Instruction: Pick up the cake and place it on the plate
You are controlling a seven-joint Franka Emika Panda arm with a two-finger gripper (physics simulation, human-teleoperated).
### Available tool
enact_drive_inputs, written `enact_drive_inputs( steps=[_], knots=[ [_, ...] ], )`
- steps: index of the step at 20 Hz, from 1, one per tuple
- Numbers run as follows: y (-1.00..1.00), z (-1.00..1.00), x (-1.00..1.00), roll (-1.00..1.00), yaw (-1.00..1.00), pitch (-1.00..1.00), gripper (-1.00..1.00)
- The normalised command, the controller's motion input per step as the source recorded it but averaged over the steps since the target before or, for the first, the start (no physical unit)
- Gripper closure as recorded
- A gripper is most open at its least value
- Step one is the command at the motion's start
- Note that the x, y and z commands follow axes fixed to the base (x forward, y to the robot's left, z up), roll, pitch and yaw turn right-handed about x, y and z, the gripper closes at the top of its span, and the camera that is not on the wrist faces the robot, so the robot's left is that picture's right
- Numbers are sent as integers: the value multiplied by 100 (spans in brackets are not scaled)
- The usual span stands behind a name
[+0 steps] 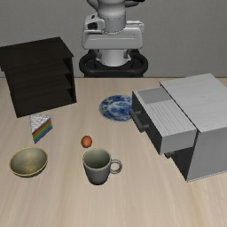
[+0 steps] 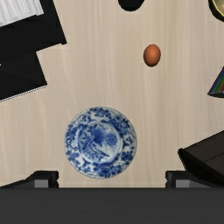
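The cake is a wedge with a white top and rainbow-striped side, lying on the wooden table at the exterior view's left, in front of the black shelf unit. A corner of the cake also shows in the wrist view. The blue-and-white patterned plate rests near the table's middle back, with nothing on it. My gripper hangs high over the table, open, with nothing between its fingers. The plate lies right below and just ahead of them. In the exterior view the gripper is up by the robot's base.
A black shelf unit stands at the back left. A grey cabinet with a drawer pulled out fills the right side. A small orange egg, a grey mug and an olive bowl sit toward the front.
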Motion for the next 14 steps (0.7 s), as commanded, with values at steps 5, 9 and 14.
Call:
enact_drive_inputs(
  steps=[5, 9, 14],
  knots=[
    [-100, 0, 0, 0, 0, 0, -100],
    [-100, 0, 0, 0, 0, 0, -100],
    [-100, 0, 0, 0, 0, 0, -100]
  ],
)
